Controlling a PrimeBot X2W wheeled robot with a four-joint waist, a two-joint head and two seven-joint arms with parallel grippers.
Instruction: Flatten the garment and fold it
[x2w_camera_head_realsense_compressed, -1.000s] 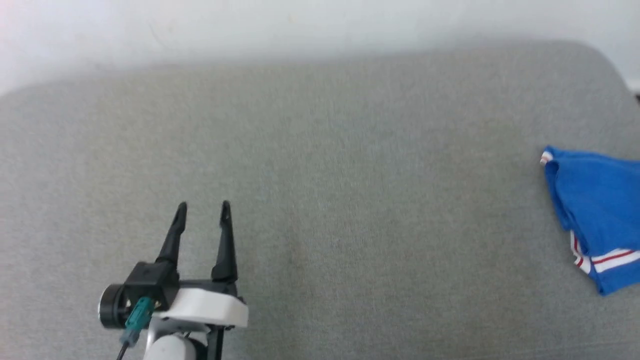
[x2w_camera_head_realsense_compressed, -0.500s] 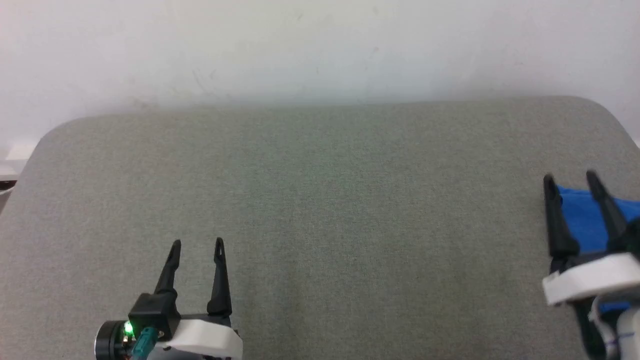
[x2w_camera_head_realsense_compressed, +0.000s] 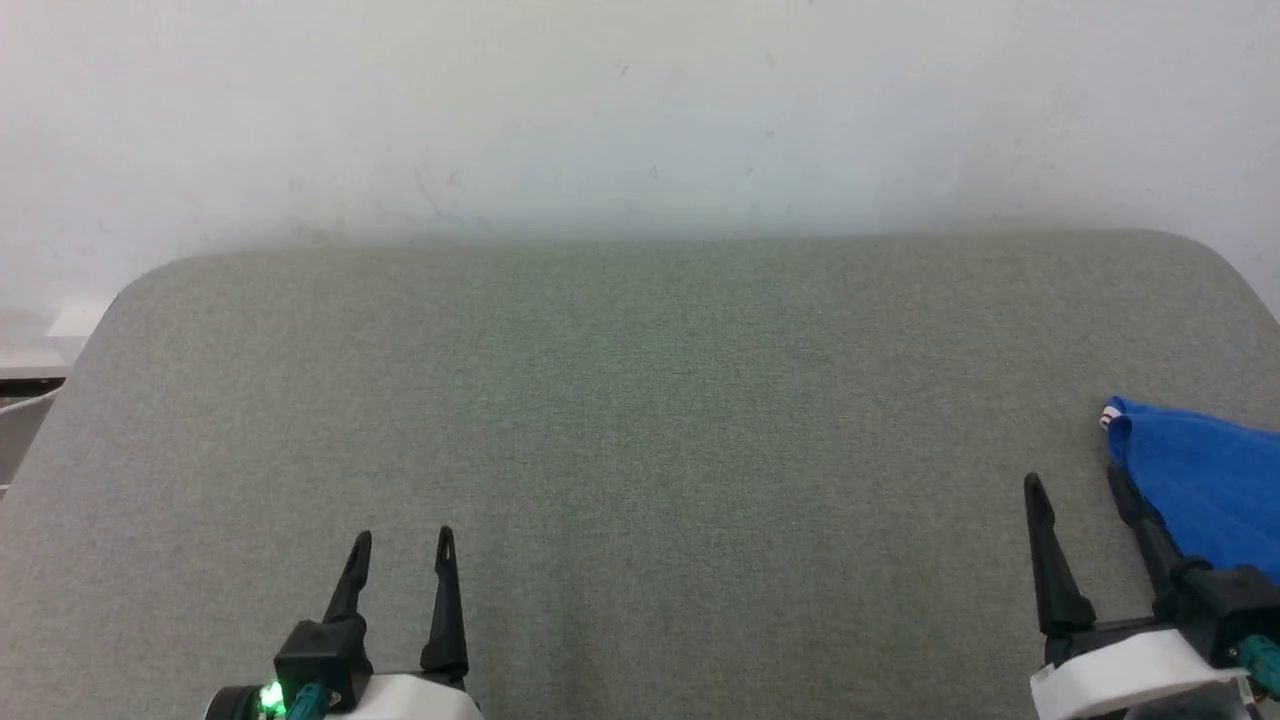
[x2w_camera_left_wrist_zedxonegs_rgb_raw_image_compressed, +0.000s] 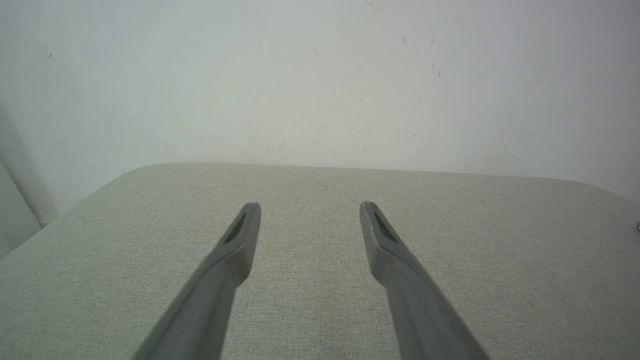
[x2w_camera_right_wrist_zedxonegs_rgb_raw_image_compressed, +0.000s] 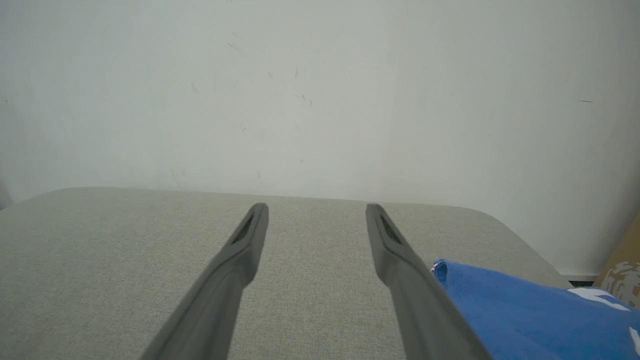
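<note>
**Head view.** Grey fabric-covered tabletop (x2w_camera_head_realsense_compressed: 640, 400) w/ rounded far corners, set against a pale wall (x2w_camera_head_realsense_compressed: 640, 100). At lower left, the left gripper (x2w_camera_head_realsense_compressed: 403, 540): fingers apart, nothing between them, tips pointing toward the wall. At lower right, the right gripper (x2w_camera_head_realsense_compressed: 1072, 480): likewise spread & empty. The garment (x2w_camera_head_realsense_compressed: 1205, 480), royal blue, lies bunched at the right side of the tabletop and is cut off by the frame edge. A bit of white-and-red trim (x2w_camera_head_realsense_compressed: 1107, 417) marks its far-left tip. The right gripper's right-hand finger (x2w_camera_head_realsense_compressed: 1150, 530) overlaps the garment's near-left border in this view; contact vs. clearance cannot be told. The left gripper is well apart from the garment, w/ bare tabletop between.

**Left wrist view.** Both fingers (x2w_camera_left_wrist_zedxonegs_rgb_raw_image_compressed: 235, 250) reach out over bare tabletop, tips separated, gap open. Wall beyond.

**Right wrist view.** Fingers spread, w/ bare grey fabric showing in the gap. The garment lies to the right of the right-hand finger, just beside it, its rolled blue edge about level w/ the finger's mid-length. White print (x2w_camera_right_wrist_zedxonegs_rgb_raw_image_compressed: 600, 297) shows on the blue at lower right, too partial to read. A brownish mottled obj. (x2w_camera_right_wrist_zedxonegs_rgb_raw_image_compressed: 622, 272) at the far right edge cannot be identified.
</note>
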